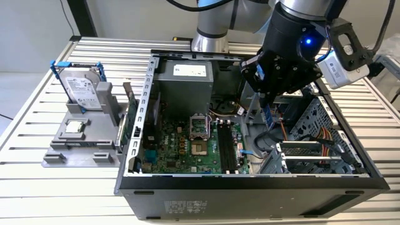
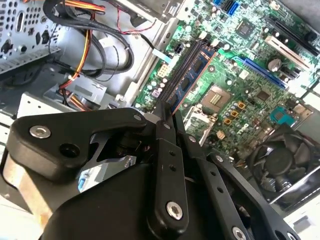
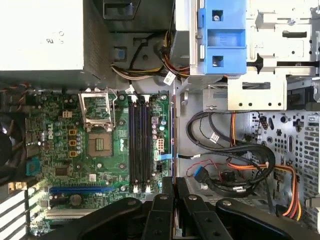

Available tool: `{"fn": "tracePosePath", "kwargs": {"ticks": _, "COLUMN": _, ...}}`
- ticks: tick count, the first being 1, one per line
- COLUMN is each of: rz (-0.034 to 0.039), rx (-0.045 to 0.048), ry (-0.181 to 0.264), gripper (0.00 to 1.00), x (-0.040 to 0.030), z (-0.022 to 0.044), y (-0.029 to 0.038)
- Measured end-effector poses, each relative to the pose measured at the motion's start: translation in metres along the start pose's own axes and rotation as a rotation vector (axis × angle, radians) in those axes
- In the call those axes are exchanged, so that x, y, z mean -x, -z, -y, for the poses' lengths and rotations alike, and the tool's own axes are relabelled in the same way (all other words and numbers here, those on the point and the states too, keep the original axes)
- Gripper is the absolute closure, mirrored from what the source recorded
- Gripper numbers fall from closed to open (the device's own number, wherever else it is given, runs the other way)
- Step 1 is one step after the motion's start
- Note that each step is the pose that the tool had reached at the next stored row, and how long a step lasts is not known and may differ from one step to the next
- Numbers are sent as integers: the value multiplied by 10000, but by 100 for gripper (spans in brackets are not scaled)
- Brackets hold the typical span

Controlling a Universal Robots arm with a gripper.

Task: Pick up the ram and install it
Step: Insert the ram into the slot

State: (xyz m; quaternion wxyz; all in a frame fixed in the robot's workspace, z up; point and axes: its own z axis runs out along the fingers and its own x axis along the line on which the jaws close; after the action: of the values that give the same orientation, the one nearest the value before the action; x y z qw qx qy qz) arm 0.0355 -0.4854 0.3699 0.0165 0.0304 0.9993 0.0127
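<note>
My gripper (image 1: 267, 99) hangs inside the open computer case (image 1: 149, 93) and is shut on the ram (image 1: 269, 117), a thin blue stick pointing down from the fingertips. In the first wrist view the ram (image 3: 173, 140) is seen edge-on, running out from the gripper (image 3: 173, 183) along the motherboard's edge, beside the black memory slots (image 3: 139, 145). In the second wrist view the ram (image 2: 192, 72), with its dark chips, extends from the gripper (image 2: 167, 114) toward the slots. In the exterior view the slots (image 1: 226, 147) lie below the gripper, toward the exterior view's left.
A grey holder (image 1: 78, 150) on the exterior view's left carries a silver hard drive with blue brackets (image 1: 81, 89) and a small square chip (image 1: 75, 125). Inside the case are the power supply (image 1: 187, 77), the processor socket (image 3: 98, 142), loose cables (image 3: 235, 165) and a blue drive bracket (image 3: 222, 37).
</note>
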Motion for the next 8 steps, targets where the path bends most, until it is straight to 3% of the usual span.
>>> {"fn": "tracePosePath", "kwargs": {"ticks": 8, "rz": 8, "rx": -9, "ry": -286, "gripper": 100, "x": 0, "z": 0, "y": 0}}
